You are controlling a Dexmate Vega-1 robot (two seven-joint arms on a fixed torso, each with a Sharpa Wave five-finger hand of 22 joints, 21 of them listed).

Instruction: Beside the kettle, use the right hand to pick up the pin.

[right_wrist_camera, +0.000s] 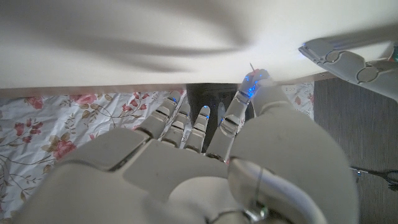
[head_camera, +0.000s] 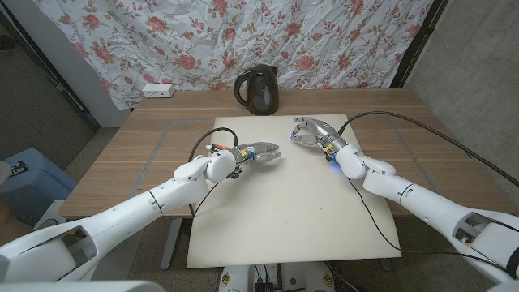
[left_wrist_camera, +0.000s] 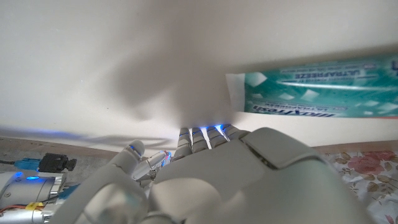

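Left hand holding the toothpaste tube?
No, in the left wrist view the left hand is open and not holding the green toothpaste tube.

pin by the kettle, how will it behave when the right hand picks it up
The thin metal pin looks hair-fine against the white mat, so probably very light and easily dropped. It lies at the right hand fingers; smooth and slender, it may slip or roll if nudged.
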